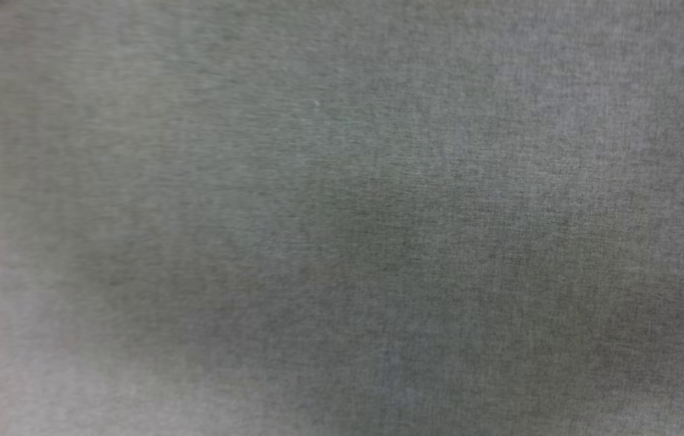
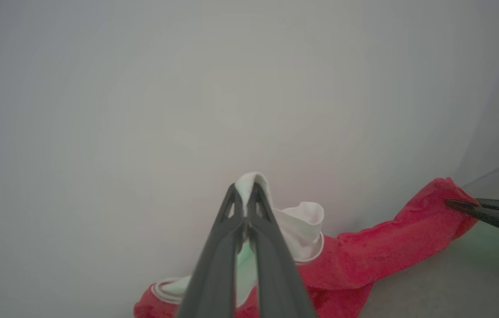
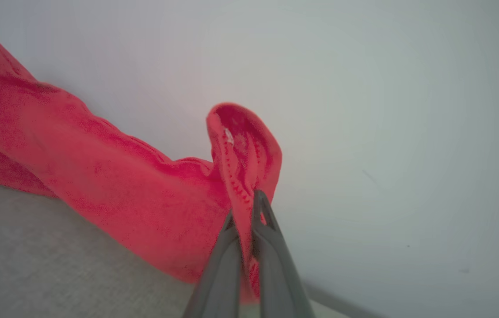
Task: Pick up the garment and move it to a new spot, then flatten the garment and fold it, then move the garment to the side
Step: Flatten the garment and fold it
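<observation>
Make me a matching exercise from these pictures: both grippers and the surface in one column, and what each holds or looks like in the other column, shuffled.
1. left gripper
2. right gripper
3. surface

A. plain grey
B. shut on a white part of the garment
C. shut on a red edge of the garment

Pairs: 1-B, 2-C, 3-A.

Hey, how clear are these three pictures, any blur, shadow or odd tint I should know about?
Head view: soft and blurry all over, grey surface with a dim shadow patch mid-frame. Left wrist view: hazy pale backdrop, the garment fairly crisp, a greenish cast at lower right. Right wrist view: garment texture sharp, the right gripper close and slightly soft.
</observation>
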